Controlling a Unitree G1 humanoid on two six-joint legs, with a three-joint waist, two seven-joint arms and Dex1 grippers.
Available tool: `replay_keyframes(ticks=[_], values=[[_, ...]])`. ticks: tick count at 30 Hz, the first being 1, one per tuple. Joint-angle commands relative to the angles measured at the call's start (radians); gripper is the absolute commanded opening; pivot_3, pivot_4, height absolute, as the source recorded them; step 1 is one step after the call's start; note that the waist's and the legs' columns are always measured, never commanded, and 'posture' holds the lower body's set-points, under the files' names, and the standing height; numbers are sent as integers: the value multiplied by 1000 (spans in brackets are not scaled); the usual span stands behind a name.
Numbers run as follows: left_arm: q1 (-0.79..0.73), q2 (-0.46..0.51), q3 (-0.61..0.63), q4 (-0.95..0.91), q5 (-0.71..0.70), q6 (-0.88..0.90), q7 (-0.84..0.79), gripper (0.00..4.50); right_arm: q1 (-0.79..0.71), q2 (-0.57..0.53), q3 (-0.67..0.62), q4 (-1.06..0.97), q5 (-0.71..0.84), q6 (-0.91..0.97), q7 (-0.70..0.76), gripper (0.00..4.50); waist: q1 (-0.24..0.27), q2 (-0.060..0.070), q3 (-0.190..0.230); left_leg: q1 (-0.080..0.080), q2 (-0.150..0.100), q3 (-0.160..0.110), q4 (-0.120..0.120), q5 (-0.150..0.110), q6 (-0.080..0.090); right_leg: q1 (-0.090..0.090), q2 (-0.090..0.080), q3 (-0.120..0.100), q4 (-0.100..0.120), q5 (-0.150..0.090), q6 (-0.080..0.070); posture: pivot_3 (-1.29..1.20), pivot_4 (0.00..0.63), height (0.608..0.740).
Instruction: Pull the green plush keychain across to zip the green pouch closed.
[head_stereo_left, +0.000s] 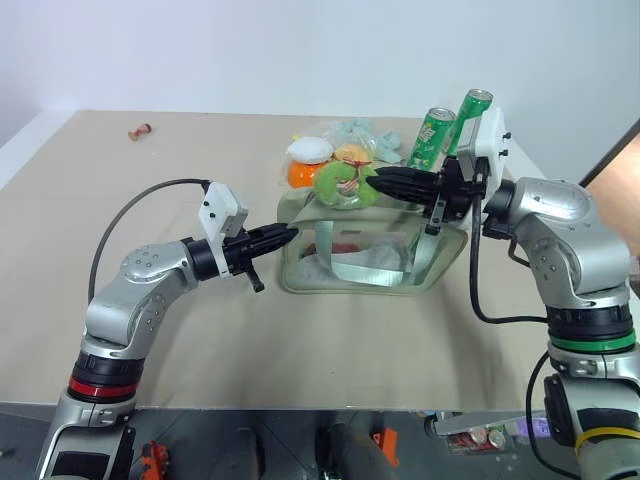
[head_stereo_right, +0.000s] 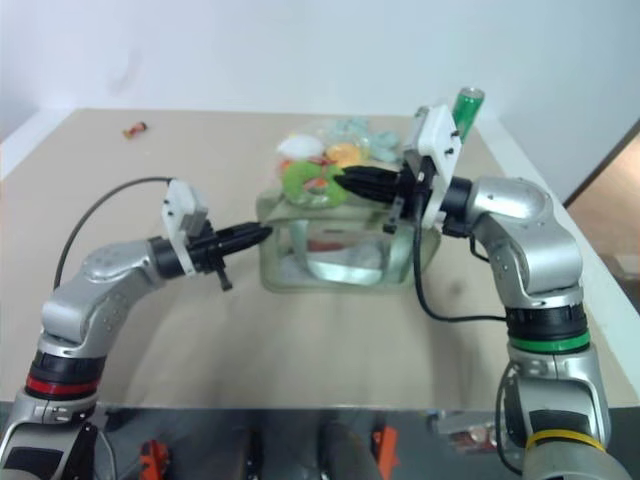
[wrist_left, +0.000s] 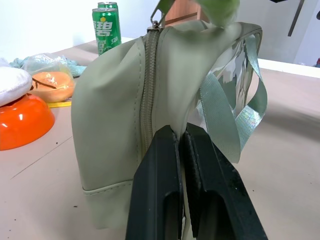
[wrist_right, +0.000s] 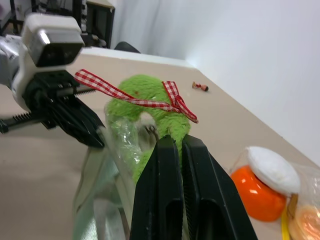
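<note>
Green plush keychain pinched by right end effector, left end effector pinching green pouch

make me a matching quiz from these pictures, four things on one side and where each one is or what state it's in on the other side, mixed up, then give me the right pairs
Things:
1. fuzzy lime-green plush keychain with red checked ribbon
2. pale sage-green fabric pouch with clear side panels
3. tall green soda cans
4. small orange bowl

Places or states:
A. standing upright behind the pouch, near the table's far edge
B. pinched by the right gripper above the pouch's top
C. on the table, a white round thing on top of it
D. its end held by the shut left gripper

Pairs: 1-B, 2-D, 3-A, 4-C
</note>
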Motion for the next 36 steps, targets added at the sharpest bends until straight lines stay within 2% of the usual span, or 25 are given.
replay_keyframes(ticks=[1, 17, 36], values=[[-20, 6, 11, -7, 6, -8, 11, 0, -28, -40, -65, 14, -3, -29, 14, 56, 0, 0, 0, 0, 0, 0, 0, 0, 0, 0, 0, 0, 0, 0, 0, 0, 150, 740], [-24, 10, 0, -3, 13, -4, 12, 0, -36, -95, -79, 71, -27, -58, 38, 56, 0, 0, 0, 0, 0, 0, 0, 0, 0, 0, 0, 0, 0, 0, 0, 0, 150, 740], [-32, 7, -5, -8, 11, 4, 23, 0, -85, -195, -109, 290, -108, -193, 82, 56, 1, 0, 0, 0, -1, 1, 0, 0, 0, 0, -1, 0, 0, 0, 0, 0, 150, 740]])
